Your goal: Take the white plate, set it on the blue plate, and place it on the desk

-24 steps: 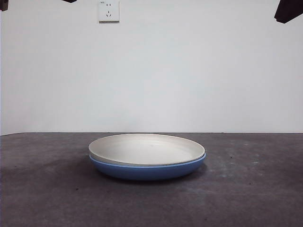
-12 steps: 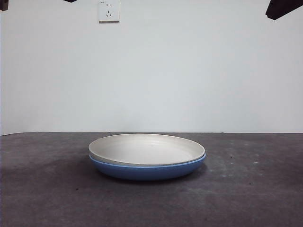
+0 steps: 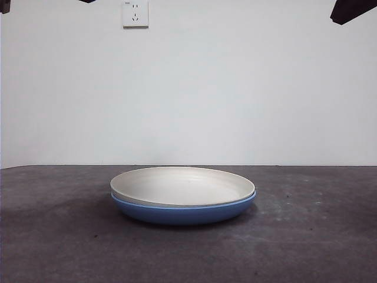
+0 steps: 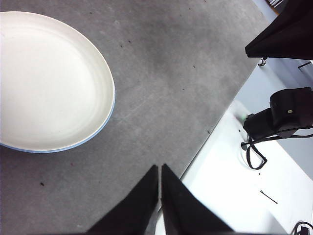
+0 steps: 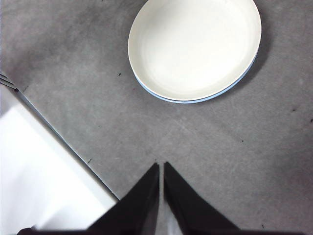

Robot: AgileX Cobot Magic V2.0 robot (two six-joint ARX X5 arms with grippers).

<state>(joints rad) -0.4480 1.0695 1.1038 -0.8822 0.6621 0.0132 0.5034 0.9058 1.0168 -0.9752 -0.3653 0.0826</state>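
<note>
White plate (image 3: pixel 182 185) sits nested in the blue plate (image 3: pixel 182 213) mid-bench (image 3: pixel 53 247), unmoved over the last second. Only one arm's tip drew upward. Left pincer (image 4: pixel 160 169) and right pincer (image 5: pixel 161 167) hang closed, empty, well clear; stacking looks done.

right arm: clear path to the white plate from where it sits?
Probably yes. The white plate sits nested on the blue plate, its rim exposed, and only bare desk lies between it and the right claw, which is shut and would need opening.

no text, label or number is legible anywhere in these views
</note>
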